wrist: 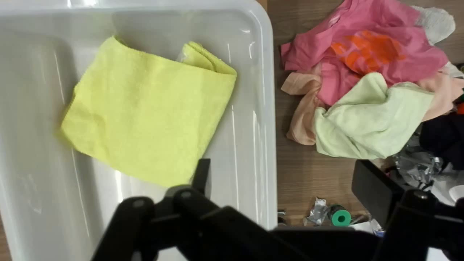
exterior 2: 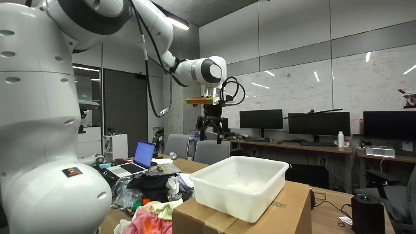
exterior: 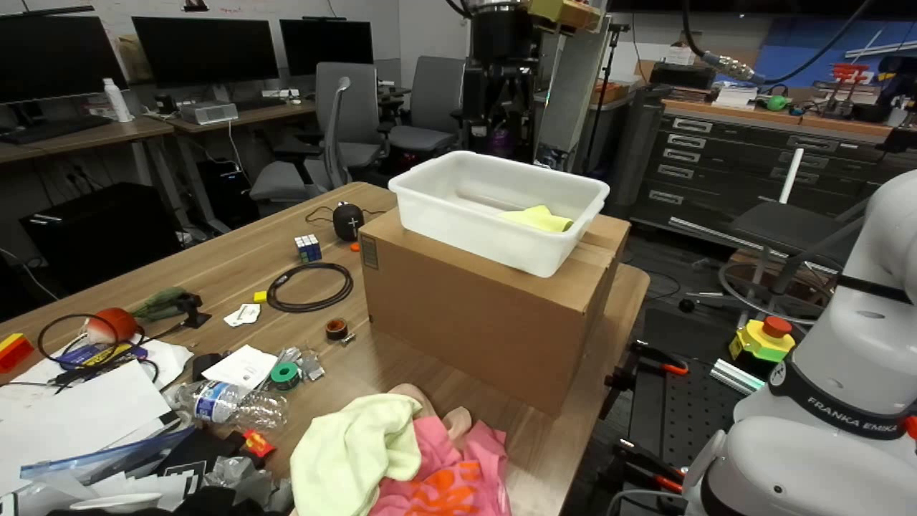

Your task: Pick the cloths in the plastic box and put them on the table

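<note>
A yellow cloth lies in the white plastic box; it also shows in the wrist view, spread flat with one corner folded. In an exterior view the box shows, but the cloth is mostly hidden by its wall. A pale green cloth, a pink cloth and a peach cloth lie heaped on the table. My gripper is open and empty, above and apart from the box. In the wrist view my gripper spans the box's side rim.
The box stands on a cardboard box on the table. A water bottle, papers, a coiled cable and a puzzle cube lie on the table. A laptop stands near the arm, and a black speaker stands near the cardboard box.
</note>
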Robot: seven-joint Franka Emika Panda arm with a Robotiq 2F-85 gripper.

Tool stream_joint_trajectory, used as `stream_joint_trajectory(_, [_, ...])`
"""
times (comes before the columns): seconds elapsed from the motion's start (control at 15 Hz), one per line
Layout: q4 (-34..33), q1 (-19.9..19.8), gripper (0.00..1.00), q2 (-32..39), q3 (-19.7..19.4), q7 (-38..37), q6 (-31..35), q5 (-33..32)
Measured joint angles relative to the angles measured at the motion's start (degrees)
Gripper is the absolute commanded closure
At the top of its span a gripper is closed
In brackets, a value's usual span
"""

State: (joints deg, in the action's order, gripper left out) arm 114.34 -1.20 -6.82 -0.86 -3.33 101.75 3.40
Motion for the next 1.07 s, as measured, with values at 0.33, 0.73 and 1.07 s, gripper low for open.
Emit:
stream_joint_trajectory(0.33, [3.66, -2.58, 0.00, 0.40, -2.27, -2.80, 0.34, 0.04])
stream_joint_trajectory(0.73, [7.08, -4.44, 0.00, 2.79, -3.73, -6.57, 3.79, 0.15])
stream_joint_trajectory(1.07, [9.16, -5.44, 0.00, 5.79, -4.50, -9.02, 6.73, 0.26])
